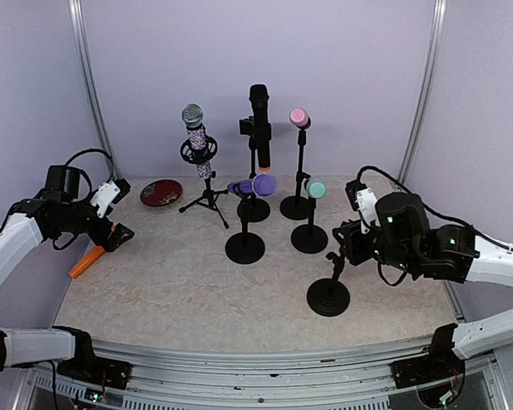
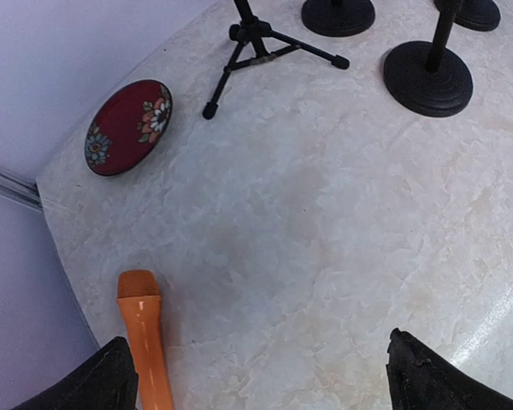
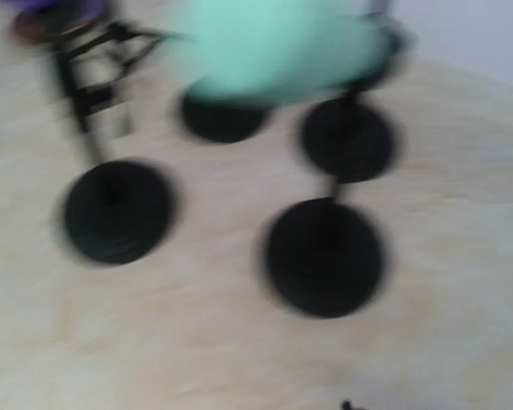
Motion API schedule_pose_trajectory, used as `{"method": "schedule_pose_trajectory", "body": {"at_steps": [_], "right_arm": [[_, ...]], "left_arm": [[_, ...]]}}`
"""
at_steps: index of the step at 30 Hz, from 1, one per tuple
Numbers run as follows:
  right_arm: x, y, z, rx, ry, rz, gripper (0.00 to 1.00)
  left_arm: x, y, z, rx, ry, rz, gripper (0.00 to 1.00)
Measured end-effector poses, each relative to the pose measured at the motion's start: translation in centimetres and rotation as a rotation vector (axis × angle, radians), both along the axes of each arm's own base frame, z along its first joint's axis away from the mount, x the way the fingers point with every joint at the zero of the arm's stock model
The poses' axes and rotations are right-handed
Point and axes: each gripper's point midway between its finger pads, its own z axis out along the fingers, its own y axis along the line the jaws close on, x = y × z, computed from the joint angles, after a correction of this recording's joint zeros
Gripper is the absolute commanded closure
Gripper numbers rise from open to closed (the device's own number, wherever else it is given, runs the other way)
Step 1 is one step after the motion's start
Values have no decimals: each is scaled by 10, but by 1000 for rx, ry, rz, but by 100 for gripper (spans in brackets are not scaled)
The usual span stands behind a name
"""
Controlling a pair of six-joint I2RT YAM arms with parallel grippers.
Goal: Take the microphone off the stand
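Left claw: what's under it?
Under the open left claw: tabletop and the orange microphone lying flat beside one finger. Its lower end runs off the frame edge, so that part can't be seen.

The table top (image 2: 325,213) looks like pale marbled laminate, smooth with a dull sheen. The red dish (image 2: 128,126) at the far left is glossy like lacquer, with painted flowers. The orange microphone (image 2: 145,342) at the near left is smooth plastic with a soft shine. The round stand base (image 2: 427,79) is matt black; the tripod stand (image 2: 252,34) looks like black painted metal. The patterned microphone (image 1: 196,128) has a silvery mesh head. The left arm's shell (image 1: 8,248) is smooth white plastic
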Motion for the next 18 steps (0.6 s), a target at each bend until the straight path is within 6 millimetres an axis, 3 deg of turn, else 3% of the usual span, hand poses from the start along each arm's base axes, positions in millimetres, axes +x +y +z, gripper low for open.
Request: {"method": "schedule_pose_trajectory", "body": {"at_steps": [4, 11, 18], "right_arm": [[29, -46, 10, -13, -36, -133, 100], [85, -116, 9, -63, -77, -329, 100], [171, -151, 3, -75, -73, -435, 100]], "left_arm": [[-15, -12, -25, -27, 85, -21, 1], [-20, -17, -28, -54, 115, -23, 1], [-23, -18, -36, -54, 140, -23, 1]]}}
